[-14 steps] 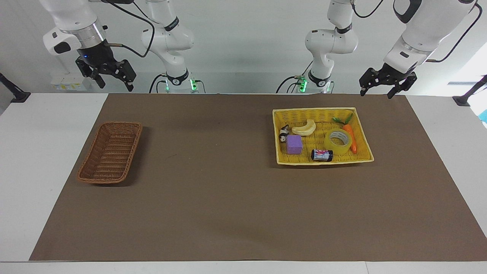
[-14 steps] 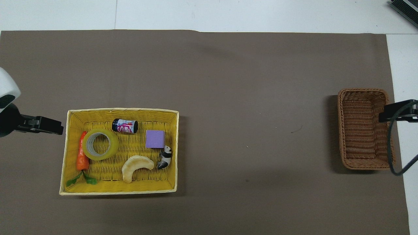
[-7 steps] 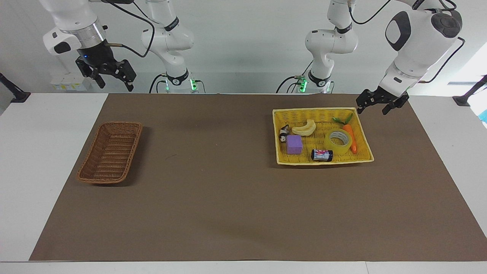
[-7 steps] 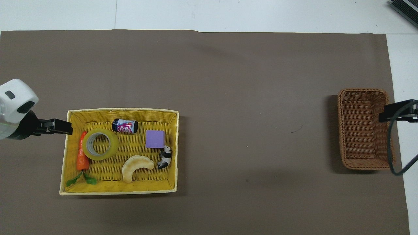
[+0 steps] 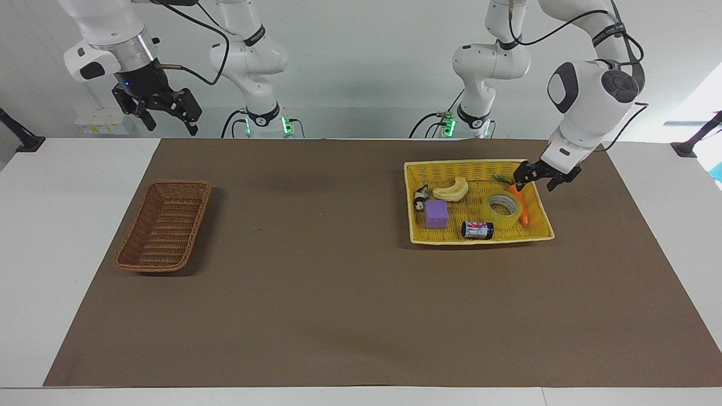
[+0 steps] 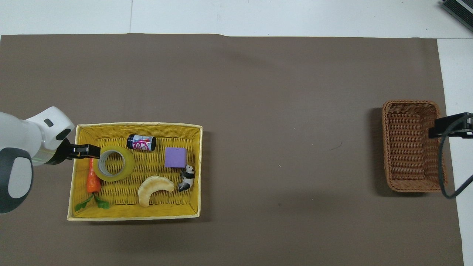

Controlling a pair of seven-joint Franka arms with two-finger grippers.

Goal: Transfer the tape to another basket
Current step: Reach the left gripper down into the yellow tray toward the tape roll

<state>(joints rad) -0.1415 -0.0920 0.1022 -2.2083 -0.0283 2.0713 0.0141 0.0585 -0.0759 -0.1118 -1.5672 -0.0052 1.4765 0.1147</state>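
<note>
The tape (image 5: 502, 210) lies flat in the bright yellow tray-basket (image 5: 462, 164), beside an orange carrot (image 5: 523, 210); it also shows in the overhead view (image 6: 113, 163). My left gripper (image 5: 535, 184) is open and empty, up in the air over the yellow tray-basket's rim toward the left arm's end, just above the carrot's top and beside the tape. In the overhead view its tip (image 6: 87, 149) reaches the tape's edge. The brown wicker basket (image 5: 163, 225) is empty at the right arm's end. My right gripper (image 5: 169, 124) waits open, high above the table edge.
In the yellow tray-basket (image 6: 138, 126) lie a banana (image 5: 453, 189), a purple cube (image 5: 436, 213), a small dark can (image 5: 477, 229) and a panda figure (image 5: 420, 198). The brown basket (image 6: 414, 146) is partly under the right gripper (image 6: 449, 126) in the overhead view.
My left gripper has come down and moved from off the yellow tray-basket to over its rim, next to the tape. The right arm has not moved.
</note>
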